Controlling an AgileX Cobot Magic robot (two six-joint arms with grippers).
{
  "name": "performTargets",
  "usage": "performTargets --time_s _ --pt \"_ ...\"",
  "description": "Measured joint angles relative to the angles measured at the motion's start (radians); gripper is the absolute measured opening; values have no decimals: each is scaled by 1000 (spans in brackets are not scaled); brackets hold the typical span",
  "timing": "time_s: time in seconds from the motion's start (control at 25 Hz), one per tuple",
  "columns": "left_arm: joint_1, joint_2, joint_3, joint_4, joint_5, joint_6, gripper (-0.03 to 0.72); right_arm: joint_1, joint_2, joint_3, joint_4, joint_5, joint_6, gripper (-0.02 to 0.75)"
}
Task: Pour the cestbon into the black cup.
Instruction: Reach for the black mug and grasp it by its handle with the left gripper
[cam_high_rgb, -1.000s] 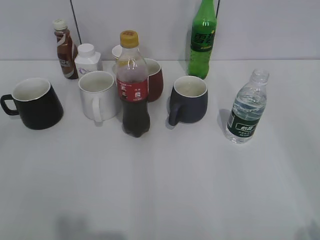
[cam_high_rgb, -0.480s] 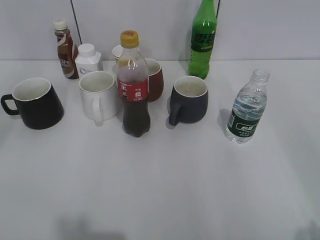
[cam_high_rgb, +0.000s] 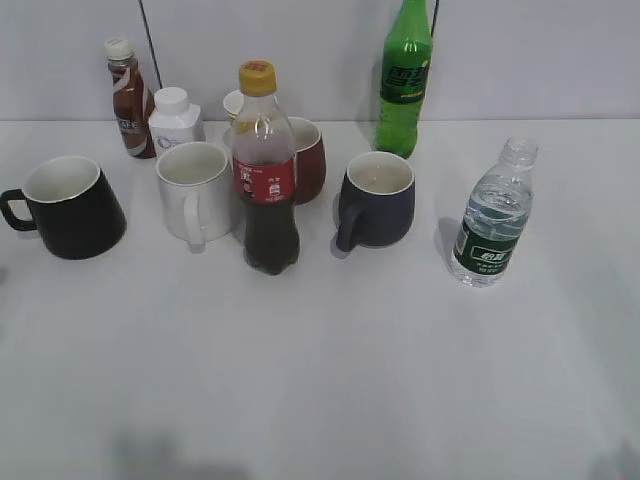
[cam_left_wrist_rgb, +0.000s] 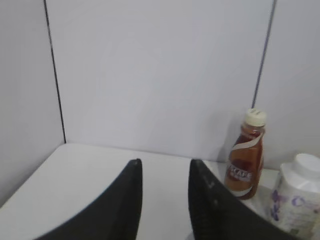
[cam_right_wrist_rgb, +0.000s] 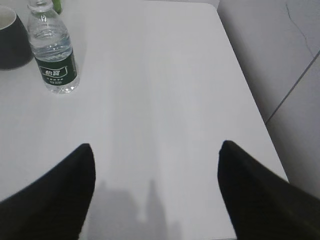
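Moved since earlier frames: nothing on tabletop (cam_high_rgb: 330, 380). Cestbon (cam_high_rgb: 493, 215): upright, uncapped, right side. Black cup (cam_high_rgb: 72, 206): far left edge. Between: white mug (cam_high_rgb: 195, 190), cola bottle (cam_high_rgb: 265, 170), navy mug (cam_high_rgb: 377, 199). Left claw (cam_left_wrist_rgb: 165, 200) parted, empty; right claw (cam_right_wrist_rgb: 155, 192) wide, empty.

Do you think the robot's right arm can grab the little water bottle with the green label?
Probably yes. The right gripper is open, with bare table between it and the cestbon. The bottle stands upright and apart from the dark navy-grey mug, so nothing seems to block the way.
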Motion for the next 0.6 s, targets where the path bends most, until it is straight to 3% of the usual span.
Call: performTargets --time_s 0.2,0.4,0.6 --pt "1 179 19 -16 -68 0 249 0 0 0 0 0 0 589" --pt "1 372 113 11 -262 0 249 0 0 0 -2 1 0 589" --pt "1 593 116 67 -466 0 255 0 0 0 -2 0 0 589"
